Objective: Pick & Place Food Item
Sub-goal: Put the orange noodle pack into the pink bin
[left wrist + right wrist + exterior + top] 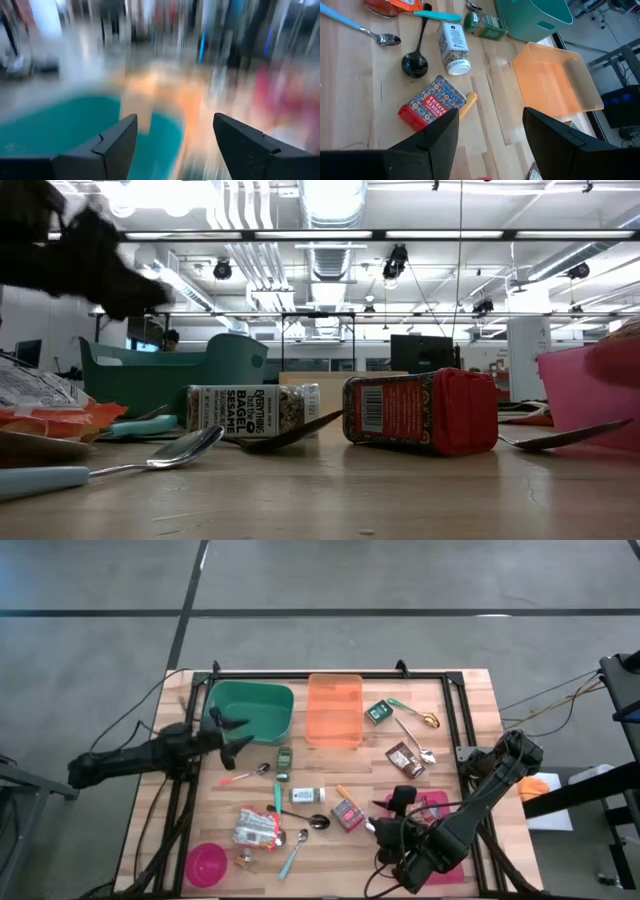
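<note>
Food items lie scattered on the wooden table: a red spice tin (347, 815) (432, 102) on its side, a sesame seasoning jar (307, 796) (453, 46) lying down, a green jar (284, 762), a crinkled snack packet (258, 828), a brown packet (405, 758) and a green packet (378, 712). A green bin (252, 710) and an orange tray (335, 710) stand at the far side. My left gripper (235, 732) (175, 145) hovers open at the green bin's left rim, empty. My right gripper (382, 827) (490, 135) hangs open above the table, just right of the red tin.
Several spoons lie among the items, one black (415, 62), one blue-handled (292, 855). A pink bowl (207, 862) sits at the near left and a pink container (432, 806) under my right arm. Black frame rails (330, 675) run along the table's edges.
</note>
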### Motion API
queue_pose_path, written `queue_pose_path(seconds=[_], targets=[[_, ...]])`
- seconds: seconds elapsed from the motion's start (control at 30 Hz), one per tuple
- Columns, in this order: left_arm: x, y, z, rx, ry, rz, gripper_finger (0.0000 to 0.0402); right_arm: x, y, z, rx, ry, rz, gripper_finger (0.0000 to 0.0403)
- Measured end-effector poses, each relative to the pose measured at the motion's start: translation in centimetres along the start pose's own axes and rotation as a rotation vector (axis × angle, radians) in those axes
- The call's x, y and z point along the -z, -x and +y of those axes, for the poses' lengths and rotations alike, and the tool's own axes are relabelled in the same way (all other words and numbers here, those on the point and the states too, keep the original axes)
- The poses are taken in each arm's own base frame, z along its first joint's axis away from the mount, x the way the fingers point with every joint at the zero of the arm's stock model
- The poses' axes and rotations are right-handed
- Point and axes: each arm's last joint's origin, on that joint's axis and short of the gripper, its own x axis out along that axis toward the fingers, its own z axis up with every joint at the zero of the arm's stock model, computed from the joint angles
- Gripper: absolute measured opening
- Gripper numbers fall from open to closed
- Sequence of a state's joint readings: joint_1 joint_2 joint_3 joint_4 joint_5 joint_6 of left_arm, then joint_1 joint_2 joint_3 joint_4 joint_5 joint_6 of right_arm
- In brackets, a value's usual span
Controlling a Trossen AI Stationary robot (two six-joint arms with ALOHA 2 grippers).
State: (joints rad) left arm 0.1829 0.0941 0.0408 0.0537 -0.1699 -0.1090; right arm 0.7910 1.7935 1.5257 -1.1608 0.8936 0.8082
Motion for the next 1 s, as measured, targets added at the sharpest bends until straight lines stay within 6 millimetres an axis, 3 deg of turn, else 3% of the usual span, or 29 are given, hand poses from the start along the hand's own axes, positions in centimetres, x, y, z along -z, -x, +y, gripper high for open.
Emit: queue_pose_path(seconds=[0.1, 0.3, 0.63, 1.0], targets=[[-0.4, -0.1, -0.1, 0.020, 0.081, -0.132, 0.0261, 0.0, -0.1, 0.0, 0.002, -0.001, 0.002, 0.0219], [-0.8, -0.1, -0.2, 0.063, 0.201, -0.150, 0.0261, 0.0, -0.1, -0.1, 0.003, -0.002, 0.003, 0.0219], [-3.4, -0.5, -1.0, 0.166, 0.107, 0.035, 0.0261, -0.2, -0.4, -0.2, 0.011, -0.006, 0.009, 0.0219], [-6.7, -3.2, -3.3, 0.504, 0.155, 0.447, 0.0261, -0.2, -0.6, -0.3, 0.014, -0.009, 0.013, 0.0219]])
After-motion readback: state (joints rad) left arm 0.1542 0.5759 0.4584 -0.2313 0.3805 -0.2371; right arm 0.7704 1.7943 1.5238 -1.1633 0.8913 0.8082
